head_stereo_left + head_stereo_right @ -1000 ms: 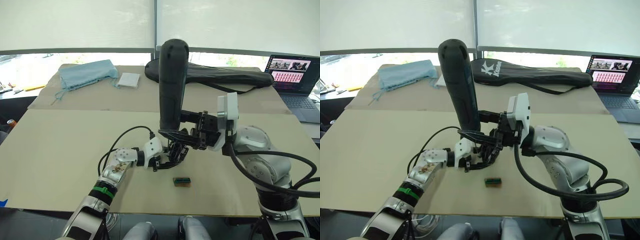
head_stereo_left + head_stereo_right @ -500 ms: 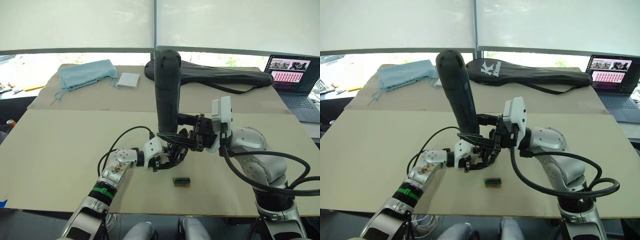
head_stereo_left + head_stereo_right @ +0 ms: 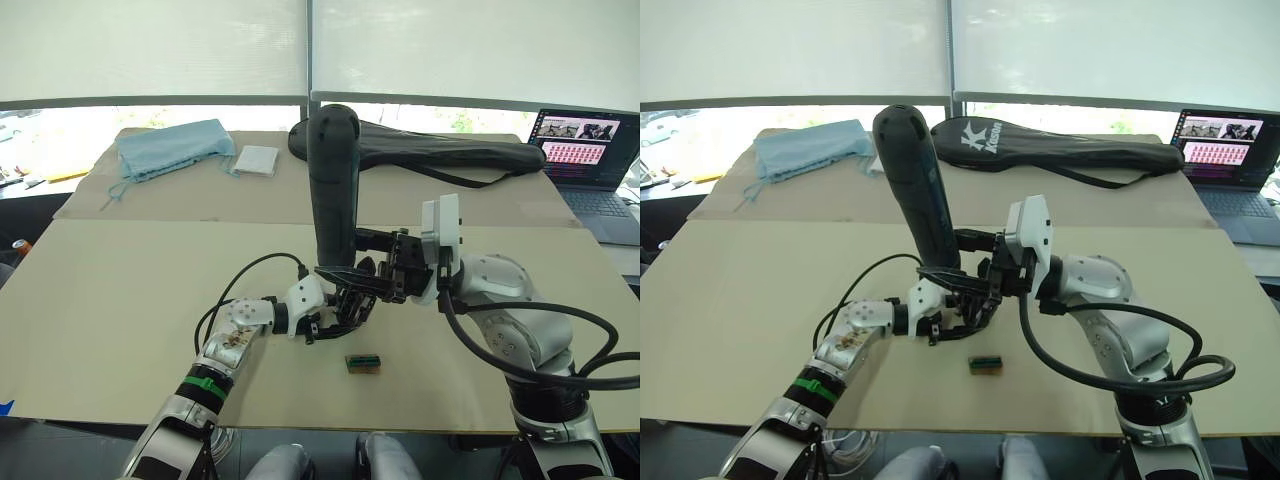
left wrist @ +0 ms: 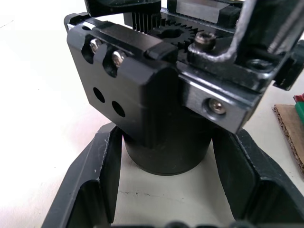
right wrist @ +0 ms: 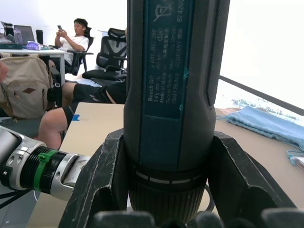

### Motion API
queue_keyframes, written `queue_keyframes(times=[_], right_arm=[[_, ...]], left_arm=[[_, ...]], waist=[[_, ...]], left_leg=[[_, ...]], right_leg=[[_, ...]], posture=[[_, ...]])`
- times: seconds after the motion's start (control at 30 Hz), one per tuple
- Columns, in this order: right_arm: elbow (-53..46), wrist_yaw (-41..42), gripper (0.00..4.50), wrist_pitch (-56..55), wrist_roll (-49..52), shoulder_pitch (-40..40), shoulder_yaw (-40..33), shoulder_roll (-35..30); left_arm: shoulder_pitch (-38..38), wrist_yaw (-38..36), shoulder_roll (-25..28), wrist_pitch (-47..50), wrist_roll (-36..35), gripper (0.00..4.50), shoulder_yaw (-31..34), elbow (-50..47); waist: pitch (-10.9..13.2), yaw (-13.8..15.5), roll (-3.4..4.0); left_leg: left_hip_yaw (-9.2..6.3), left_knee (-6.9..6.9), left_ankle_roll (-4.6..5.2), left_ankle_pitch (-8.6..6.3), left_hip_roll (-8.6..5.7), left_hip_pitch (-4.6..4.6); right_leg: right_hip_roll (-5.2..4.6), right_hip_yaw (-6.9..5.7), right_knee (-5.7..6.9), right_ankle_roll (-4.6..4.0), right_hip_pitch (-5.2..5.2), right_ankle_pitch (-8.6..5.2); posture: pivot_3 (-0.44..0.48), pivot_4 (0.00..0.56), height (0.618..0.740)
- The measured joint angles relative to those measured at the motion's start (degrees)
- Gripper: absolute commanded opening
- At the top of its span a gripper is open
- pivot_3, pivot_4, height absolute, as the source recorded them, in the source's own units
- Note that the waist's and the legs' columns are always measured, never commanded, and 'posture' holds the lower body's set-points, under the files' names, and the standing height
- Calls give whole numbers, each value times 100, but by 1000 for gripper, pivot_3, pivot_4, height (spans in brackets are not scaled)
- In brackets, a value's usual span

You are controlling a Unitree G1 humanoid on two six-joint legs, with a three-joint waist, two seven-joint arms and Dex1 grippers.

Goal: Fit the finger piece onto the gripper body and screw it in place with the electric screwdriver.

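right gripper clamps screwdriver | now lower, leaning left over gripper body | left gripper pinches base | screwing underway

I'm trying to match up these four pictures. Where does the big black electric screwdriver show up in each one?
Left eye view: electric screwdriver stands upright at centre.
Right eye view: it leans slightly, left of centre.
Left wrist view: I cannot make it out.
Right wrist view: its labelled barrel rises between the right gripper jaws.
Shared landmark: the blue cloth, also seen in the right wrist view.
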Motion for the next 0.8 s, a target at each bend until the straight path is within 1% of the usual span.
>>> queue_keyframes(times=[0.8], right_arm=[[42,-12,1917,0,-96,159,0,-2]], left_arm=[[-4,0,-15,0,0,2311,0,15]], waist=[[0,4,0]], left_leg=[[0,0,0,0,0,0]], right_leg=[[0,0,0,0,1,0]], posture=[[0,150,740]])
